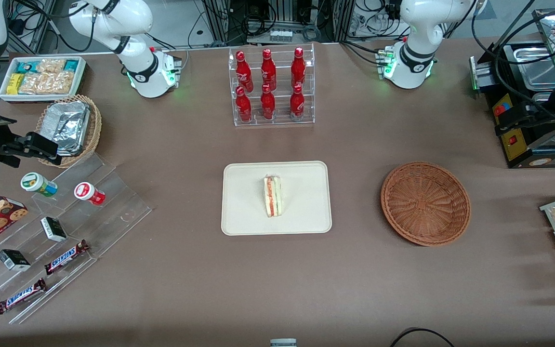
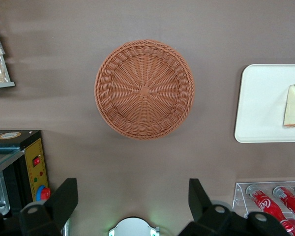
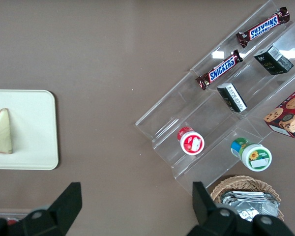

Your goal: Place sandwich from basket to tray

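Your sandwich [image 1: 272,195] lies on the tray [image 1: 244,212], near its middle, standing on edge with the red, orange and green filling edge showing from above. Judging from that, the transfer looks done; nothing sits in the basket [image 1: 425,203], which stands well apart from the tray, toward the working arm's end of the table.

Should you need to handle the sandwich again, treat it as light, soft and easy to crush: the bread will likely give under pressure, and the clear wrap is probably slick against the fingers. Take it across the two bread faces, close to the thick middle of the wedge and not at the thin tip, and close only enough to keep it from sliding.

Your gripper [image 2: 132,196] hangs high over the bare tabletop just beside the basket, on the side farther from the front camera, with its fingers [image 2: 64,199] spread wide and nothing between them. It is well clear of the tray.

Farther from the front camera than the tray stands a clear rack of red bottles [image 1: 270,86], which you should keep clear of on any return reach.
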### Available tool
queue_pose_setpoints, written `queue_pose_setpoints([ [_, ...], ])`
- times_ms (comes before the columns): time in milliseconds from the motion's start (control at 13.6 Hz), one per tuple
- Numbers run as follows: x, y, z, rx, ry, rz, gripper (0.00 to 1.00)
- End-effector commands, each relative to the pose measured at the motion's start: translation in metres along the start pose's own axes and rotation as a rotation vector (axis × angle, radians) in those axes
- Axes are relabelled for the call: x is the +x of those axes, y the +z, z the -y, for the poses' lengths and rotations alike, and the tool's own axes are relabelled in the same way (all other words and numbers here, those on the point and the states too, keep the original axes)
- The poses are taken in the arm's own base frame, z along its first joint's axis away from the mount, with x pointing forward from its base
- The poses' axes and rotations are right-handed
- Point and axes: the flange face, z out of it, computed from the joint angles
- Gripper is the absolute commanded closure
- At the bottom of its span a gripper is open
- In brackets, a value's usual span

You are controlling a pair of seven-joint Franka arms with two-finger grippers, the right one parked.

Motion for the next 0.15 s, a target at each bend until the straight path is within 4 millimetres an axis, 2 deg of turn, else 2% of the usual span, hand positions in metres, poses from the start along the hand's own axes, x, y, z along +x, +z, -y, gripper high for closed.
queue_pose_setpoints([
  [0,-0.0085,-0.0067,-0.0056,0.032,0.02,0.014,0.01],
  [74,-0.0096,-0.0068,-0.0081,0.051,0.025,0.016,0.01],
])
